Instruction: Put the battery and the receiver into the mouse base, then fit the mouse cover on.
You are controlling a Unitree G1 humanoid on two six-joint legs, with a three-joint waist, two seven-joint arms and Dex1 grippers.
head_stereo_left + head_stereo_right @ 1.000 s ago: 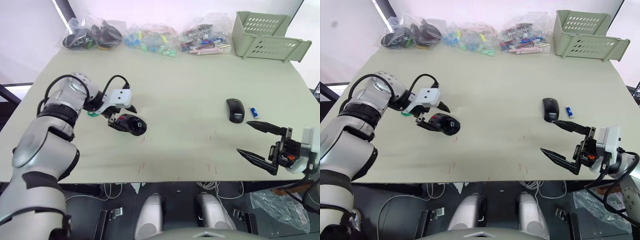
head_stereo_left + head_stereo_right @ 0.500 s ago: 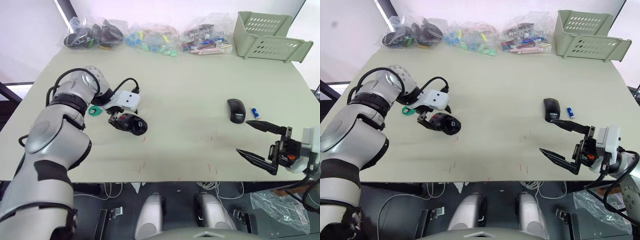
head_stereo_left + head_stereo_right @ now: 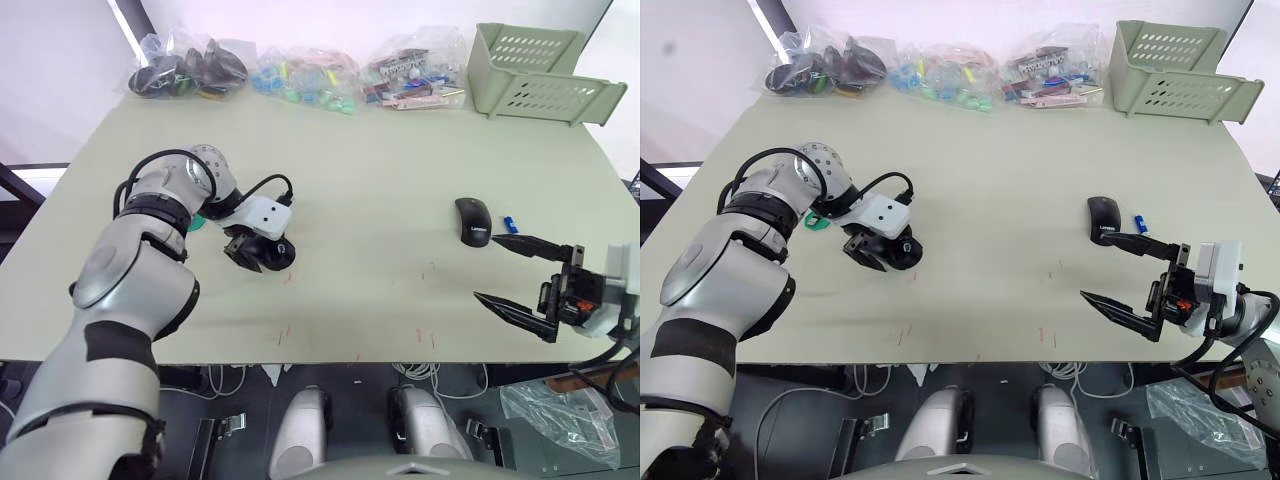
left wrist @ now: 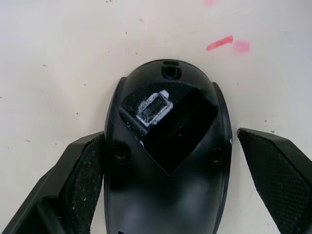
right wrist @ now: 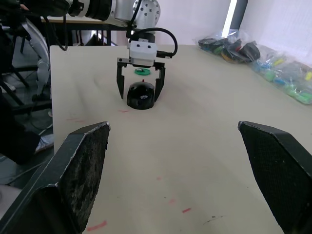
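The right gripper [image 3: 522, 277] is hanging at the near edge of the table [image 3: 380, 200] on the robot's right, its two black fingers [image 5: 83, 170] spread wide apart with nothing between them. Just beyond it, the mouse cover [image 3: 472, 220] is lying flat on the table, a smooth black shell, and the battery [image 3: 510, 222], small and blue, is lying just beside it on the right, a little apart from it.

Over on the left side, the left gripper [image 3: 883, 252] is reaching down around the mouse base [image 4: 168, 161], its fingers [image 4: 80, 180] standing open on either side of the black body; one pad is sitting right against the base's side while the other is standing clear with bare table showing in the gap. Inside the base, a small pale metallic piece is sitting in a slot beside a dark open compartment; it may be the receiver, though I cannot tell for sure. A green disc [image 3: 818, 221] is lying just behind the left wrist.

Along the far edge, clear bags of small parts [image 3: 300, 75] are lying in a row, and a pale green basket [image 3: 535, 72] is standing at the far right corner
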